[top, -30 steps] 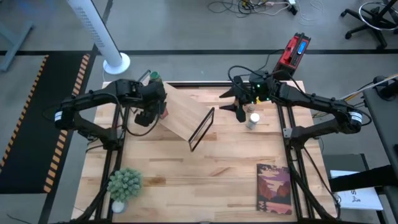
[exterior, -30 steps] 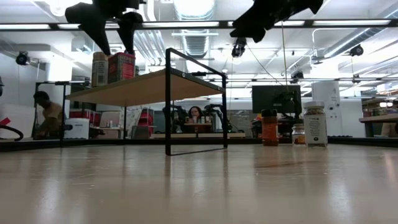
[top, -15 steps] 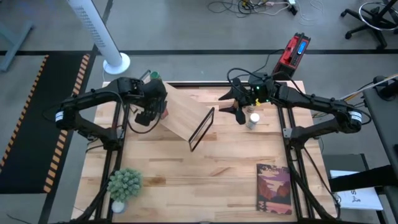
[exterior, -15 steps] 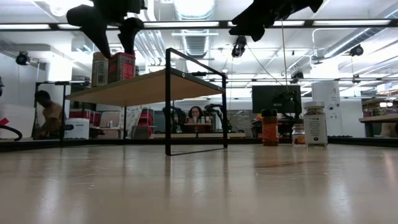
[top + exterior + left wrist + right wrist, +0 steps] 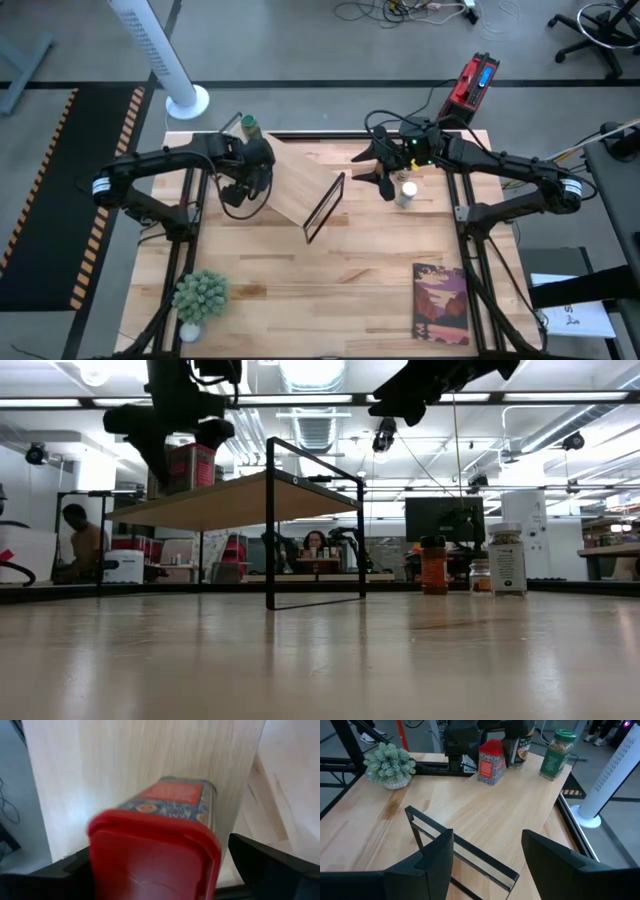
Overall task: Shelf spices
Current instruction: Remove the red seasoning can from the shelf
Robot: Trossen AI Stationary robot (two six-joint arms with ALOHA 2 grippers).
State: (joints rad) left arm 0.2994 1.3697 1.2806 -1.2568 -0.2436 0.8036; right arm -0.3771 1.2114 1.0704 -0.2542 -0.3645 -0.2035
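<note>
Since a second ago: left gripper (image 5: 240, 190) has come down over the shelf (image 5: 300, 183), with hardly any sideways movement; it now covers the red tin, so the green-lidded jar (image 5: 248, 127) stands uncovered at the shelf's far corner. My right arm has stayed put.

High view: here I see both my arms at once. Right gripper (image 5: 380, 180) hangs over the far edge of the table, beside the shelf's black frame end (image 5: 325, 207). A white-lidded jar (image 5: 408, 192) stands on the table just next to it. A potted plant (image 5: 200, 297) sits at the near-left corner, a book (image 5: 441, 301) near the near-right corner.

Low view: what the top view hides is height. The shelf plank is raised on its frame, and the red tin (image 5: 193, 467) stands upright on it. On the table itself stand a dark-lidded brown jar (image 5: 433, 565), a small silvery-topped jar (image 5: 480, 575) and the white-lidded jar.

Left wrist view: my left fingers (image 5: 270, 865) are spread as wide as they go, one either side of the red tin's lid, not pressing it. The tin has a red lid and patterned blue-and-red sides.

Right wrist view: my right fingers (image 5: 557, 862) stand partly apart with nothing between them. From here the red tin, a tan-topped jar (image 5: 521, 747) and the green-lidded jar line up on the shelf's far end.
</note>
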